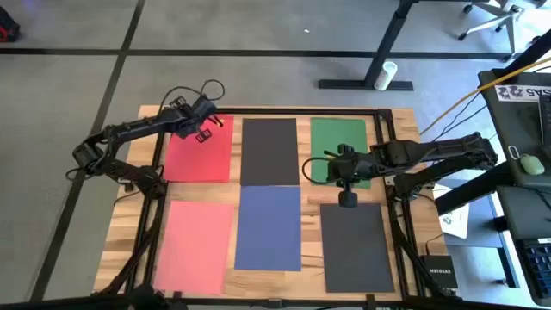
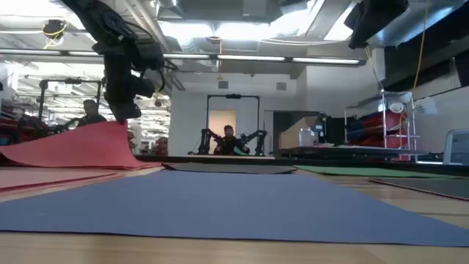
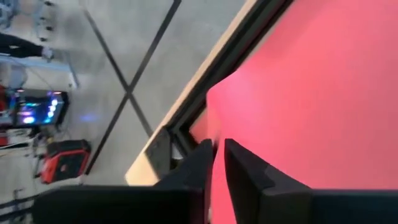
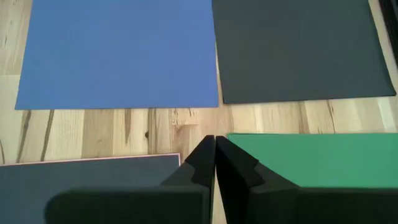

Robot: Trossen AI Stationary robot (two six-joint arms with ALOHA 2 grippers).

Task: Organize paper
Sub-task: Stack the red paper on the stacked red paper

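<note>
6 sheets lie in 2 rows on the wooden surface (image 1: 400, 129): red paper (image 1: 200, 155), black paper (image 1: 269, 151) and green paper (image 1: 331, 142) in the far row; pink paper (image 1: 200, 245), blue paper (image 1: 269, 226) and another black sheet (image 1: 355, 245) in the near row. The left claw (image 1: 205, 131) sits over the red paper's far edge; the right claw (image 1: 346, 196) hangs between the green and near black sheets.

The left hand (image 1: 200, 129) and its arm are covering the far corner of the red sheet (image 1: 200, 159) in the high view, so the grip is not showing there. The right hand (image 1: 347, 182) is hiding part of the green sheet (image 1: 337, 142). The lower picture edge is cutting off the worktop (image 1: 310, 282). In the low view, the person (image 2: 228, 139) in the background is appearing too small and blurred to make out.
</note>
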